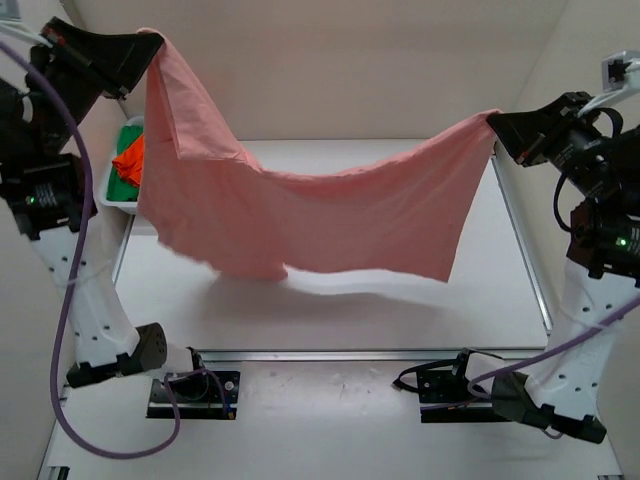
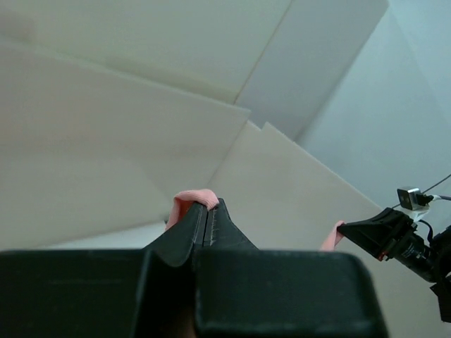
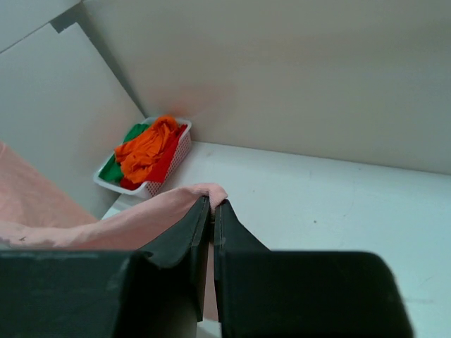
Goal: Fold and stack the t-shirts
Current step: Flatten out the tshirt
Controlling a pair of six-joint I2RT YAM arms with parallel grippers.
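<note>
The salmon-pink t-shirt hangs spread in the air between both arms, above the table. My left gripper is shut on its upper left corner; the pinched fabric shows at my left gripper's fingertips. My right gripper is shut on the right corner, lower than the left; the fabric bunches at its tips. The orange, red and green t-shirts lie crumpled in a tray at the far left.
The white plastic tray with the other shirts stands at the table's far left edge, partly behind the hanging shirt. Beige walls enclose the table at back and sides. The arm bases sit at the near edge.
</note>
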